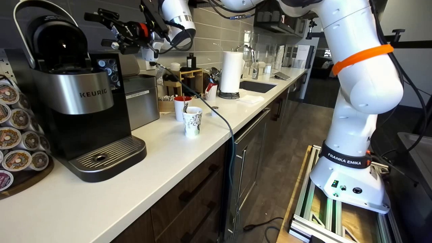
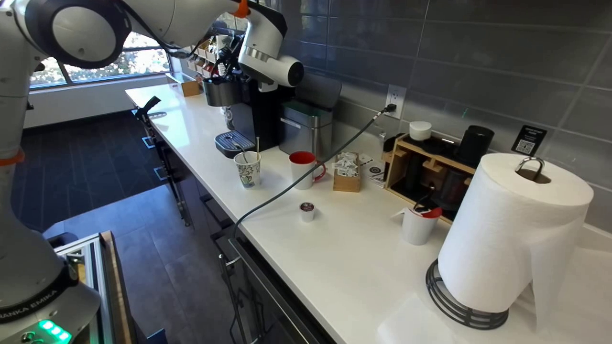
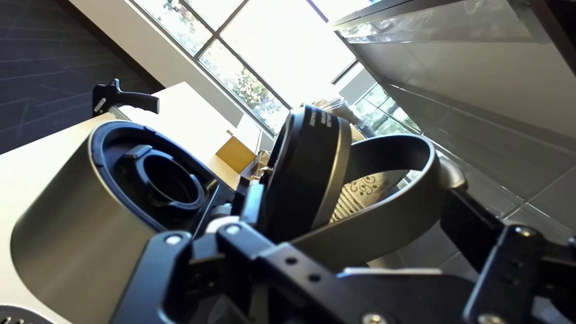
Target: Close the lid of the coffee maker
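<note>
The coffee maker point(image 1: 77, 91) stands on the counter, with its silver head also visible in an exterior view point(image 2: 222, 91) and the wrist view point(image 3: 76, 234). Its lid point(image 1: 55, 40) is raised upright, and the pod well is exposed in the wrist view. There, the black lid point(image 3: 299, 175) and its curved grey handle point(image 3: 387, 234) lie between my fingers. My gripper point(image 1: 99, 30) is open, beside the raised lid at about its height. In the wrist view, the gripper point(image 3: 353, 204) has its fingers wide apart, one near the lid, one beyond the handle. Whether they touch is unclear.
Coffee pods point(image 1: 20, 135) stand beside the machine. A steel bin point(image 2: 306, 126) with a raised lid is on its other side. A patterned cup point(image 1: 192, 121), a red-and-white mug point(image 2: 302, 169) and a cable point(image 2: 306, 174) are on or across the counter. A tiled wall point(image 2: 502, 71) is behind.
</note>
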Controlling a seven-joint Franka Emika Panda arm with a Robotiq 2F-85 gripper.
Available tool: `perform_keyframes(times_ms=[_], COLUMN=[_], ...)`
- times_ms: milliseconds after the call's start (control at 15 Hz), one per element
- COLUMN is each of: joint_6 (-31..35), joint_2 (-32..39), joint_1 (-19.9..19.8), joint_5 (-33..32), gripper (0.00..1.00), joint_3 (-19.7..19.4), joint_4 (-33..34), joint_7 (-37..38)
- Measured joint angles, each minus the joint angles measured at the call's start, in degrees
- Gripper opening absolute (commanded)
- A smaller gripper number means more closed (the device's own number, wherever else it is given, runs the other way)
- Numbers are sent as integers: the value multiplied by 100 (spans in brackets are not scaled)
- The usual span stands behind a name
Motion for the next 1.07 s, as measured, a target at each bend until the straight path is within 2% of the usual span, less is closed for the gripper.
perform_keyframes(times_ms=[267, 533, 800, 1067], joint_6=[464, 1094, 1196, 1016], joint_2=[-263, -326, -158, 228], joint_1=[33, 246, 510, 523], joint_5=[381, 850, 755, 482], gripper=[100, 100, 100, 100], joint_3=[-24, 22, 33, -9], joint_4=[-335, -269, 77, 795], joint_7=[-678, -1508, -1894, -1681])
